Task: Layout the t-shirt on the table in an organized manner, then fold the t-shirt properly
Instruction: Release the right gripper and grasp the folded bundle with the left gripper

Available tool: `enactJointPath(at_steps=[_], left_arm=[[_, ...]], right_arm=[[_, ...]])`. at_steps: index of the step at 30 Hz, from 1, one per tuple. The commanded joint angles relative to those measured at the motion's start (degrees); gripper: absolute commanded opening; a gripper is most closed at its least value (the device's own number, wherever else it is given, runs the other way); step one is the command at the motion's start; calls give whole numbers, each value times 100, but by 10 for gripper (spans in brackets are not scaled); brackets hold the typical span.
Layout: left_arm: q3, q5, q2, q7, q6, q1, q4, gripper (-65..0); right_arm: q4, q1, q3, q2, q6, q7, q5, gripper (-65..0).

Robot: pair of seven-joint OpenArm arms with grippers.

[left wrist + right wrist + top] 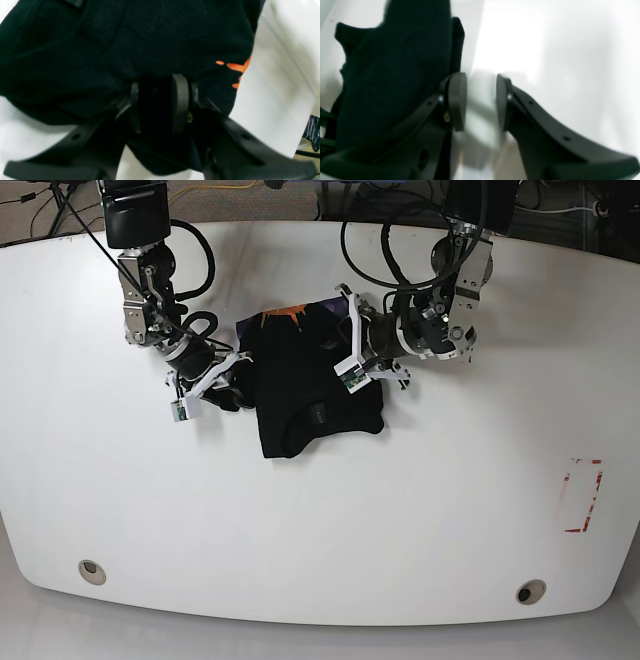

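While the black short-sleeved cloth t-shirt [315,385] lies bunched in a heap on the far middle of the large glossy white surface [330,520], the left tool [160,105] hovers partly open over a dark fold of it, orange print [236,67] showing just to the right. At the heap's left edge, the right tool [481,101] stands partly open with bare white between its pads [457,100], holding nothing; black cloth lies against its left finger's outer side.

A crumpled black t-shirt [312,395] lies mid-bench [320,520], orange print at its far edge. The left gripper [352,360] and right gripper [215,380] flank it.
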Motion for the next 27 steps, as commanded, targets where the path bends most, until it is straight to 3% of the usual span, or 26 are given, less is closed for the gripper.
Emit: enactJointPath(at_steps=[1, 11, 14, 21, 27], left_arm=[[-4, 213, -110, 272, 34, -15, 26, -500], [-4, 204, -119, 571, 34, -323, 1187, -500], [-30, 204, -75, 685, 34, -516, 1477, -500], [-373, 265, 584, 685, 34, -947, 1530, -499], [-329, 265, 1015, 623, 47, -1114, 1187, -499]], right_arm=[[130, 85, 27, 61, 34, 25, 24, -453], [1097, -135, 71, 114, -1, 8, 33, -453], [1484, -231, 89, 264, -1, -212, 33, -453], [2363, -451, 810, 299, -1, -933, 41, -453], [2706, -557, 1293, 299, -1, -1029, 41, -453]])
